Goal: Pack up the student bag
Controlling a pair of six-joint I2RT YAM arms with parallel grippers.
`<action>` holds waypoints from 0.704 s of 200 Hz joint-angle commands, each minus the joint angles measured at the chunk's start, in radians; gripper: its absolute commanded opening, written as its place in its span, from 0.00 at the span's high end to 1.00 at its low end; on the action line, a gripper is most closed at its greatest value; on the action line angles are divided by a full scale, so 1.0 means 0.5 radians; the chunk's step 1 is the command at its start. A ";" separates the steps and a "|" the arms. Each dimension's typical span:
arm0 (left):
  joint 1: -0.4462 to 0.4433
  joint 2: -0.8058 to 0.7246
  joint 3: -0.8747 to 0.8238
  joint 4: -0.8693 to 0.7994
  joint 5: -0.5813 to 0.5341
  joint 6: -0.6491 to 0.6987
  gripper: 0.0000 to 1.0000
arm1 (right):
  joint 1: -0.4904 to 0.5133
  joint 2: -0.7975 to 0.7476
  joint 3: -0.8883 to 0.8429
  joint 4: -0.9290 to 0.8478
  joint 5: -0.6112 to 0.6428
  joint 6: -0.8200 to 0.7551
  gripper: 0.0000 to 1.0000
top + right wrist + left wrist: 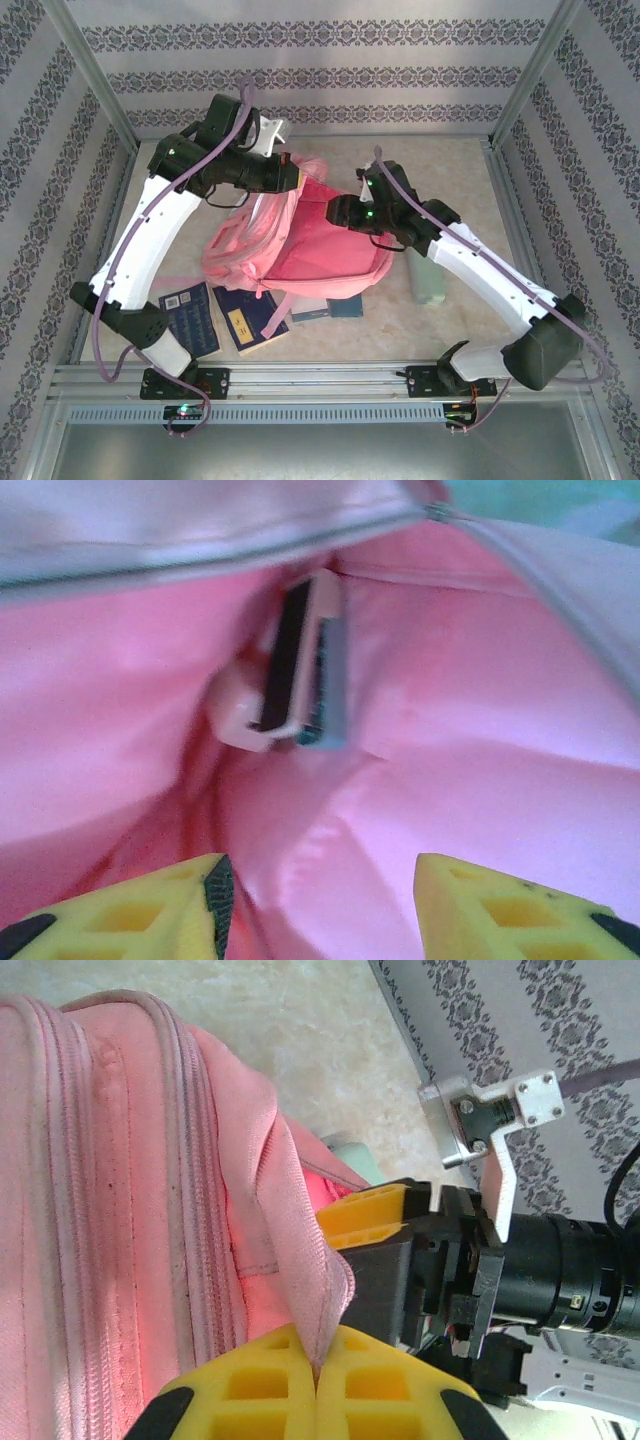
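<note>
The bag [300,260] lies open on the counter [450,325]. The left gripper [318,1385] pinches its rim flap. The right gripper [318,905], spread and empty, points straight into the pink lining.

My left gripper [318,1372] is clamped on bag [330,255] rim fabric, left arm [150,230] arched at the bag's far-left. Right gripper [320,900] inside the bag, jaws apart.
</note>
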State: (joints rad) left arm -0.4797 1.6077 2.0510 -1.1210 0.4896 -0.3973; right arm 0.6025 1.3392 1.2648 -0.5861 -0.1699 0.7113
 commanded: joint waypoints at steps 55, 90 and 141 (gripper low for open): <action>0.190 -0.253 -0.077 0.548 -0.202 -0.199 1.00 | -0.176 -0.366 0.033 -0.782 0.411 -0.223 0.40; 0.269 -0.281 -0.081 0.617 -0.275 -0.199 1.00 | -0.284 -0.467 0.004 -0.794 0.301 -0.202 0.35; 0.306 -0.311 -0.201 0.751 -0.214 -0.249 1.00 | -0.493 -0.439 -0.074 -1.043 0.454 -0.248 0.13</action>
State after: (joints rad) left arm -0.3393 1.5070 1.9617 -0.9424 0.3592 -0.4904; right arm 0.4213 1.1095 1.2682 -1.0191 0.0185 0.6155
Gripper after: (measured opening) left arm 0.050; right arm 0.791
